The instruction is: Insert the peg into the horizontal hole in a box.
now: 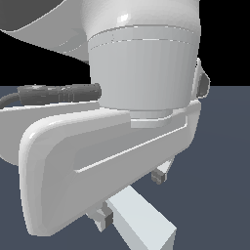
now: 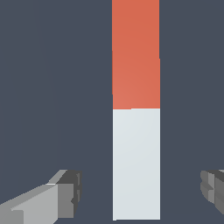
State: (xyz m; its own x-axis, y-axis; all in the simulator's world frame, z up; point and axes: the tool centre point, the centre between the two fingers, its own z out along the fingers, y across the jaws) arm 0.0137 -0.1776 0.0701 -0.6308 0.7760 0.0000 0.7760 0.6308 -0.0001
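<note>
The gripper [image 2: 139,192] stands with its jaws spread wide, one fingertip [image 2: 68,190] on each side of the peg [image 2: 136,162], and clear floor shows between each pad and the bar, so nothing is grasped. The peg lies flat on the dark grey-blue floor [image 2: 52,87], its white part between the fingers and its red-orange end reaching away beyond them. In the exterior view the arm's pale hand housing [image 1: 97,161] fills most of the frame, with the peg's white end [image 1: 141,219] showing under it between the two small fingers [image 1: 104,218].
</note>
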